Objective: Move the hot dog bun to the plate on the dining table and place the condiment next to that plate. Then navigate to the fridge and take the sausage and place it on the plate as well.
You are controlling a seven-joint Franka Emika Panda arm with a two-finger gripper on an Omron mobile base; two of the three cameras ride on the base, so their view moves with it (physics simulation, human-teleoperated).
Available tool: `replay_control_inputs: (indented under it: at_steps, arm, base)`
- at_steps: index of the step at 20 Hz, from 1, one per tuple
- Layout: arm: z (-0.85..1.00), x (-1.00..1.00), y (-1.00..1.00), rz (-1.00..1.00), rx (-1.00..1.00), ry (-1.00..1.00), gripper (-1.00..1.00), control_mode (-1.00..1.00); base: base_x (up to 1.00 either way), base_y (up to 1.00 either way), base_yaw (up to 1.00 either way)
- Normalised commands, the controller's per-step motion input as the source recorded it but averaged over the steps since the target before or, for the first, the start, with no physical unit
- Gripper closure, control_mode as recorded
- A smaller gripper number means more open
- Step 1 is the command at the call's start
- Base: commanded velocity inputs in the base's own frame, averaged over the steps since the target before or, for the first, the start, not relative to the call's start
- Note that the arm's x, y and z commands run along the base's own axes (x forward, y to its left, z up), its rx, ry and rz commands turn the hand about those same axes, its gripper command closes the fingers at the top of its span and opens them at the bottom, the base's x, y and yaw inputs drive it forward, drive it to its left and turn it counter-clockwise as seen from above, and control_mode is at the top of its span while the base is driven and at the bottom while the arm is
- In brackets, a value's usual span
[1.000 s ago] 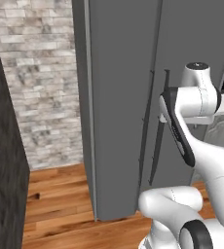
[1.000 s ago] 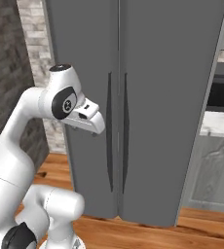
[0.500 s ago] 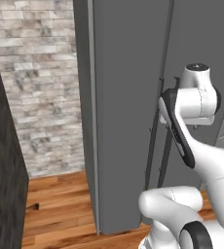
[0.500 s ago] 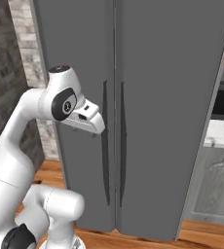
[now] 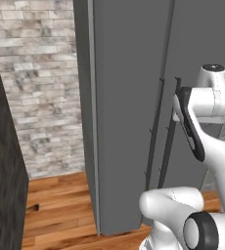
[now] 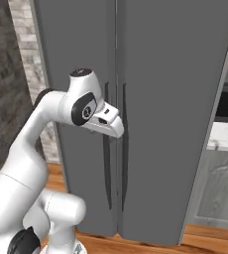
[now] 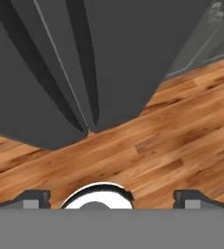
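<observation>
- The fridge (image 6: 150, 99) is standing shut directly ahead of the robot, its two flat grey doors meeting at a centre seam with a pair of long dark vertical handles (image 6: 115, 149) on either side of that seam.
- In the left base view the fridge (image 5: 129, 107) is filling the middle, with a pale stone-brick wall (image 5: 41, 88) at 9 o'clock of it and wooden floor (image 5: 56, 205) at its foot.
- The white arm is rising from its base, bending at the elbow, and folding forward so that the wrist is sitting at about handle height, close in front of the door seam.
- In the right base view the hand is angling down toward 5 o'clock, apart from the doors.
- In the hand view the jaws (image 7: 112, 197) are standing spread wide, gripping nothing, with one dark fingertip (image 7: 33, 197) at 7 o'clock and the other at 5 o'clock.
- That view is looking down at the fridge's bottom edge (image 7: 84, 129) and the plank floor.
- A grey cabinet front (image 6: 220, 188) is sitting at 3 o'clock of the fridge, under a pale marble surface (image 6: 225, 136).
</observation>
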Motion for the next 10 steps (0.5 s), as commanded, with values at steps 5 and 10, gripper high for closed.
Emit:
replay_control_inputs:
  at_steps: [5,10]
  arm:
    - [-0.25,0.80,-0.37,0.11,0.10,-0.12,-1.00,-1.00]
    - [-0.29,0.75,0.00,0.12,0.06,-0.15,-1.00,-1.00]
  base:
    - [0.00,0.00,0.00]
    - [0.00,0.00,0.00]
